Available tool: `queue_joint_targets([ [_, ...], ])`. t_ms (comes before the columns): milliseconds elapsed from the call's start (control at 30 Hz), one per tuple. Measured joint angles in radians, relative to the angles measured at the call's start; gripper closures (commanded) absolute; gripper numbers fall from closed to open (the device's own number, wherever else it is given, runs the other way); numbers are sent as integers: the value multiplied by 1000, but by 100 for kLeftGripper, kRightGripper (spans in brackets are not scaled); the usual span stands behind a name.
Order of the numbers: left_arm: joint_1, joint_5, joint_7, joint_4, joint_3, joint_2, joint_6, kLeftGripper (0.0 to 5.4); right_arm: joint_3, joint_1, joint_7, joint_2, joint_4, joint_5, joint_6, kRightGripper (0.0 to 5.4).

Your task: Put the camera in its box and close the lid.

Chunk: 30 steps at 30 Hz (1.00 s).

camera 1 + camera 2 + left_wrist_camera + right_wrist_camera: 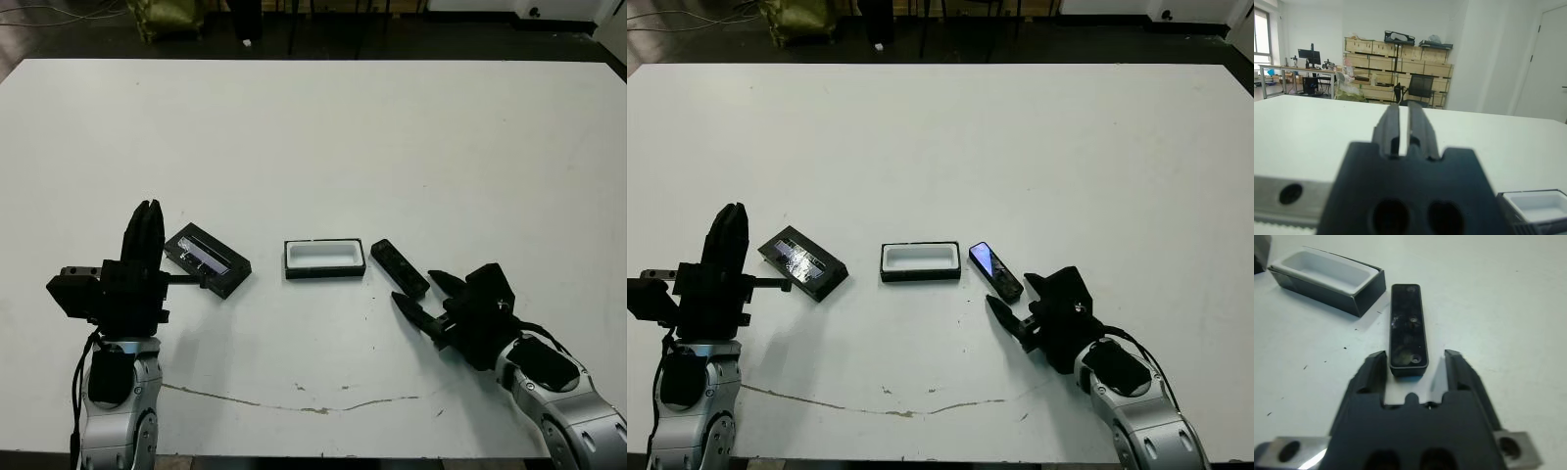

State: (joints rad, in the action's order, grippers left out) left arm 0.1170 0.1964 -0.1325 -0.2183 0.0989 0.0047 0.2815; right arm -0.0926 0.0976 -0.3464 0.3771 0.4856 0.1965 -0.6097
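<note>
On the table's left, left gripper (147, 227) raised, fingers pressed together, empty, beside the lid (208, 259). At centre, the box (324, 258), unfilled. Just right of it, the camera (1408, 329), near end between the spread fingers of the right gripper (1415, 367). Probably light, rigid, glossy and slippery; best pinched across the long edges.

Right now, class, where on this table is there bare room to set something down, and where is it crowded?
Free: the far half of the table, beyond the lid, box and camera, and the near strip between the grippers. Crowded: around the camera, where the right gripper sits.
</note>
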Motion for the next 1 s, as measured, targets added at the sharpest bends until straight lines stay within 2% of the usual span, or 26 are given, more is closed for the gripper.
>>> queue_joint_targets([
  [167,1,-5,4,0,0,0,0,540,-14,0,38,-13,-2,-45,18,477],
  [267,1,-3,4,0,0,0,0,540,-8,2,50,-36,4,-44,15,521],
  [600,2,-4,5,-9,0,0,-7,540,27,3,45,-50,-13,-11,17,528],
  [733,2,-6,5,-7,0,0,-3,540,98,-29,-27,-31,-52,36,85,529],
  [800,2,-4,4,-7,0,0,-3,540,159,-91,-51,-20,-79,83,87,530],
  [867,2,-1,4,-7,0,0,-3,540,214,-182,-80,1,-122,145,53,530],
  [1000,3,1,4,-8,-1,1,-5,540,288,-378,-139,90,-210,240,-63,530],
])
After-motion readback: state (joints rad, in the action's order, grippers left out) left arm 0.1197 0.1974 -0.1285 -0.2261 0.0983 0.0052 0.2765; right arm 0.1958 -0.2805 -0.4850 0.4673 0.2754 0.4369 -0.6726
